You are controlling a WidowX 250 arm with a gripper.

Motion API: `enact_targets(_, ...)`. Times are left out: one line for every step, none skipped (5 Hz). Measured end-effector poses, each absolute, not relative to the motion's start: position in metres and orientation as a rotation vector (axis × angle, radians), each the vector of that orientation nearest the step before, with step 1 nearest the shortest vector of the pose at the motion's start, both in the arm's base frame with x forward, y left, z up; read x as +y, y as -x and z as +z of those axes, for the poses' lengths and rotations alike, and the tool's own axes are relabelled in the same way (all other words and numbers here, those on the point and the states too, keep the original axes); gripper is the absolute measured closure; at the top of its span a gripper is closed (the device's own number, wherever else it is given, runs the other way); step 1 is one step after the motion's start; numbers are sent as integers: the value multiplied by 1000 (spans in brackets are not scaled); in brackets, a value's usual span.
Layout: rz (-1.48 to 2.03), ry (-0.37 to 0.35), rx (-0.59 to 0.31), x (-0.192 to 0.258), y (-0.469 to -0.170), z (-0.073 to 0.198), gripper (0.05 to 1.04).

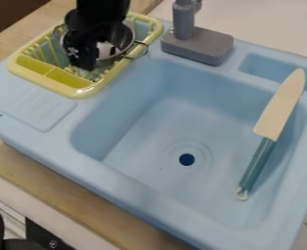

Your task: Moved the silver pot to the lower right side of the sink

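Two thin handles [145, 46] flank the round silver pot [124, 40], and whether the hand [89, 58] is closed I cannot tell

The robot arm's broad, black upper segment [102, 9] looks smooth and plain. Below that segment, the angular black gripper [91, 51] has a blocky, stepped outline and bears small white marks [73, 51], too small to make out.

We look down at a steep slant from a fixed camera above the near side of the sink [126, 183], facing across its basin toward the faucet [198, 45], close enough that the sink's rim runs past the view's edges.
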State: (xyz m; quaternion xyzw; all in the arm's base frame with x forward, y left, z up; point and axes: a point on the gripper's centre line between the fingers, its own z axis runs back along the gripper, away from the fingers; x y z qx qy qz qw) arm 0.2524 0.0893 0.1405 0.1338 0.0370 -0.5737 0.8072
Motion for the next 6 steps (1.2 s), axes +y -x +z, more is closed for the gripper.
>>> enact_targets(-1220,-274,57,92,-255,141,91)
enact_targets(-1221,-251,59,93,-262,136,91)
enact_targets(-1227,-260,48,94,-264,136,91)
enact_targets(-1238,-275,43,95,-266,137,91)
enact_targets(-1240,-270,45,98,-265,135,91)
enact_targets(-1245,-252,59,98,-267,127,135)
